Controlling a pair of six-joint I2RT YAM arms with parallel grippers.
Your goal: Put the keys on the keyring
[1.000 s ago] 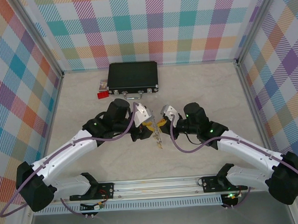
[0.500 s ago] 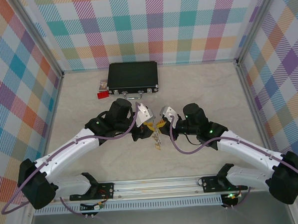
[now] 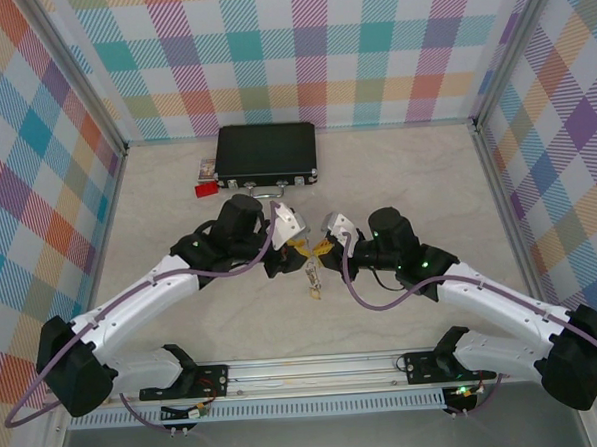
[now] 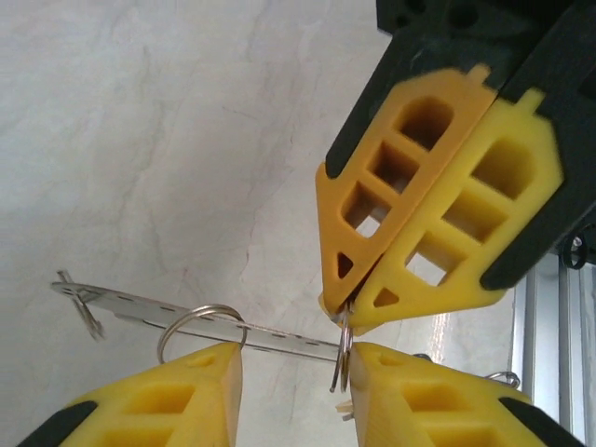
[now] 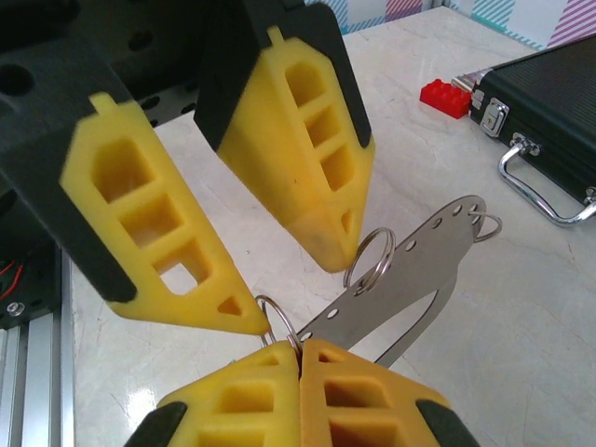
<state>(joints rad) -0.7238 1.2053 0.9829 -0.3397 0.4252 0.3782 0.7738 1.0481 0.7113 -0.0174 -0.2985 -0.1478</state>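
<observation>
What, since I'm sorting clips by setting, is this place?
Probably a robot test cell: plaid backdrop walls, aluminium frame, left arm and right arm bolted to a rail on the table.

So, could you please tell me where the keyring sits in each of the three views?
Top external: keyring, small, mid-table, just left of the right hand.
Left wrist: a thin strip across the lower half, running left from the pinch.
Right wrist: a flat plate rising rightward from bottom centre.
Shared landmark: the right hand, shut on the keyring's end.

Bright even overhead light, soft shadows, nearest foreground slightly blurred
</observation>
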